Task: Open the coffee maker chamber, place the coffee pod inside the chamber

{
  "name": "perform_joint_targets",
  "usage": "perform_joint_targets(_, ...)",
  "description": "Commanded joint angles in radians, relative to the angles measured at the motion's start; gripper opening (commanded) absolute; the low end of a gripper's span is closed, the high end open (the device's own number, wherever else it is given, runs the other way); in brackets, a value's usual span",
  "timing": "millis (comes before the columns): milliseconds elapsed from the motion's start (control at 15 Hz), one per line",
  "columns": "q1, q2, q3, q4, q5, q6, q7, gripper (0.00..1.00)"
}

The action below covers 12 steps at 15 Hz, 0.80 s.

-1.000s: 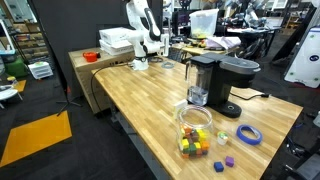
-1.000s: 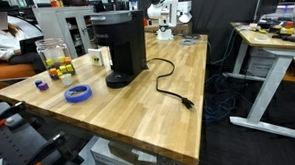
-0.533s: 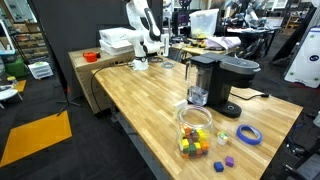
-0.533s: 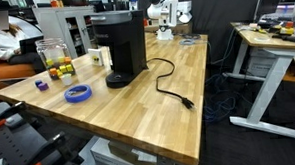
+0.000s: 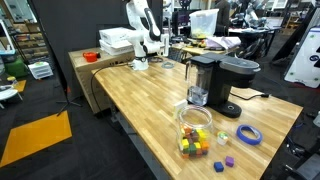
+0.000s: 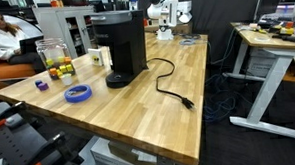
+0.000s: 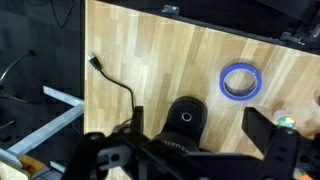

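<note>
gripper jaws spread wide, nothing between them. pale lettering on its body too blurred to read. coffee maker chamber closed, on top of the black machine standing on the wooden table, well apart from the arm. wrist view: chamber's rounded top seen from above, blue tape roll near it, power cord trailing off. jar of coloured cubes near the machine.
</note>
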<state>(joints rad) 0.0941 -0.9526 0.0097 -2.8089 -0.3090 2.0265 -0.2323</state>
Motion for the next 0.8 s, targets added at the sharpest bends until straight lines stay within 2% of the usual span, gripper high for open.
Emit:
perform_joint_targets(0, 0.002, 0.009, 0.005, 0.003, -0.012, 0.011, -0.006, 1.00)
perform_joint_targets(533, 0.015, 0.034, 0.011, 0.010, -0.018, 0.021, -0.024, 1.00)
perform_joint_targets(733, 0.046, 0.036, 0.011, 0.007, -0.038, 0.093, -0.059, 1.00)
